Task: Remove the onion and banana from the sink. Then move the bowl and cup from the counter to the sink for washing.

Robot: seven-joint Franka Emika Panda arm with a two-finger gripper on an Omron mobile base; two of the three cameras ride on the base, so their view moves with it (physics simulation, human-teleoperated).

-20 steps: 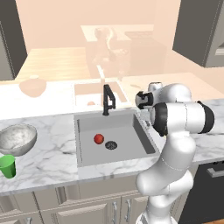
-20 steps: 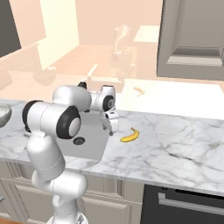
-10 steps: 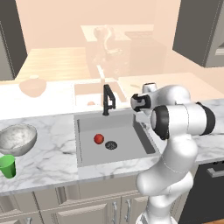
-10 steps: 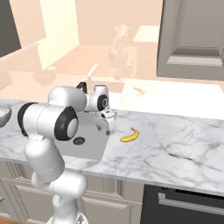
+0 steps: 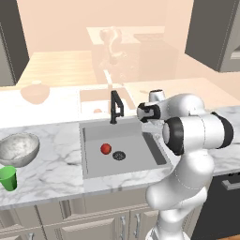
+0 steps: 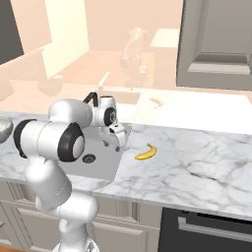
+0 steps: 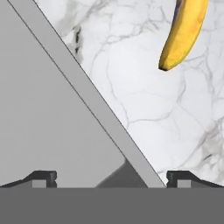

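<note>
The small curved yellow banana with dark tips point(image 6: 146, 152) lay flat on the white grey-veined marble bench point(image 6: 197, 162), just beside the right rim of the rectangular grey recessed sink point(image 5: 122, 152), where it had lain before. In the right base view its long axis ran roughly from the front left to the back right, curve bowed toward the front, with the near tip pointing at the sink. In the hand view one dark tip pointed down toward the basin's edge.

The white two-finger hand point(image 6: 117, 140) hovered over the sink's right rim with its fingers spread wide and nothing between them. It sat apart from the banana, which had not been moved.

The small glossy red onion point(image 5: 106, 148) sat on the basin floor, just left of the round dark drain point(image 5: 119, 155) and in front of the black faucet point(image 5: 115, 108). Being round, it had no clear axis. It seemed the next thing to lift, and the wide fingers suited that.

The large grey-white speckled bowl point(image 5: 18, 149) stood upright, mouth up, on the bench to the left of the sink. The small bright green tapered cup point(image 5: 7, 177) stood upright just in front of it, wide end up. Both were untouched, waiting their turn.
</note>
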